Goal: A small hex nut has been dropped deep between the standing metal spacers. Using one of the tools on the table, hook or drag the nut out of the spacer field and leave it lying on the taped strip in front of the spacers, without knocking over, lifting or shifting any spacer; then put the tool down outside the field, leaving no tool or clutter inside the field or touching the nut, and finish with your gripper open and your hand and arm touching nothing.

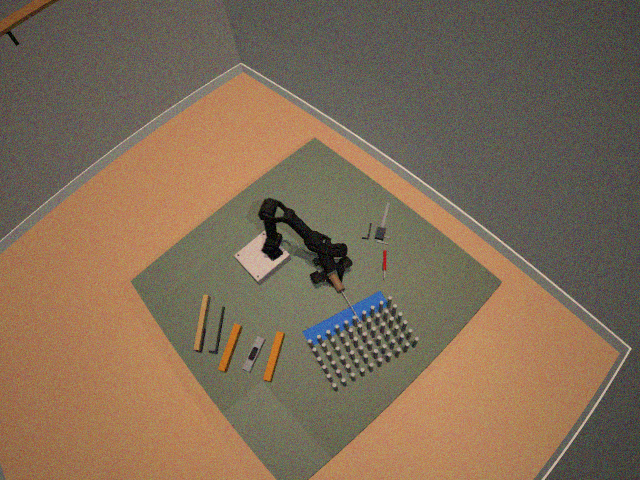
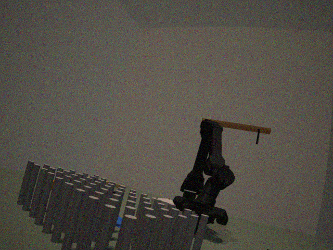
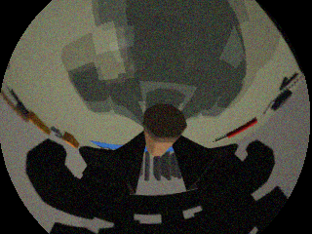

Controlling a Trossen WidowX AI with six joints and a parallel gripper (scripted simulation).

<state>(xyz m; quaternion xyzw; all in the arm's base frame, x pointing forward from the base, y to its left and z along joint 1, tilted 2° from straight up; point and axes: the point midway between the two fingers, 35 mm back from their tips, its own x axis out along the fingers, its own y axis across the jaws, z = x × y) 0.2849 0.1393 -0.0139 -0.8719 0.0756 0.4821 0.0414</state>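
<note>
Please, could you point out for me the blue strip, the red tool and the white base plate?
Blue strip (image 1: 330,324): top view, its bare left part.
Red tool (image 1: 384,259) (image 3: 242,129): top and wrist views, its red handle.
Base plate (image 1: 251,261): top view, its bare surface.

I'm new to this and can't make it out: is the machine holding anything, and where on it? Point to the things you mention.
Yes: the pincer (image 1: 330,274) (image 3: 158,133) grips a thin-shafted tool by its brown handle (image 1: 337,283) (image 3: 158,144).
</note>
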